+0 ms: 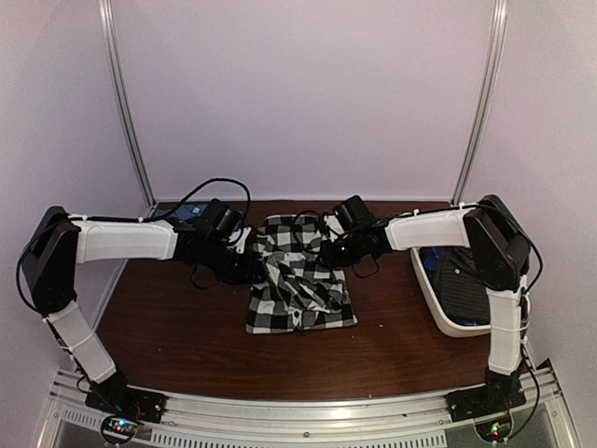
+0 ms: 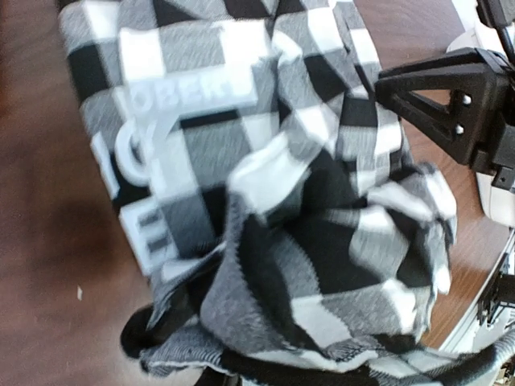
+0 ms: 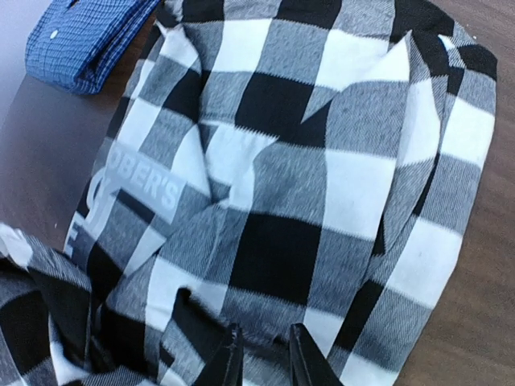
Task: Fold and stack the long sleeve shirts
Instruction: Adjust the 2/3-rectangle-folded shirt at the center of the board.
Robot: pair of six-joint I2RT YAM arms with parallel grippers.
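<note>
The black-and-white checked shirt [image 1: 300,280] lies partly folded at the middle of the table. My left gripper [image 1: 250,265] is at its left edge. In the left wrist view a bunched fold of the shirt [image 2: 322,265] is raised and covers the fingers. My right gripper [image 1: 333,253] is at the shirt's upper right. Its fingertips [image 3: 231,362] stand close together with a fold of the checked cloth [image 3: 282,209] pinched between them. The dark blue shirt [image 1: 183,213] lies folded at the back left and also shows in the right wrist view [image 3: 84,36]. The dark charcoal shirt [image 1: 465,283] lies in the basket.
A white oval basket [image 1: 431,289] stands at the right of the brown table [image 1: 168,336]. Black cables loop behind the left gripper. The right arm's gripper [image 2: 455,100] shows in the left wrist view, close over the shirt's right side.
</note>
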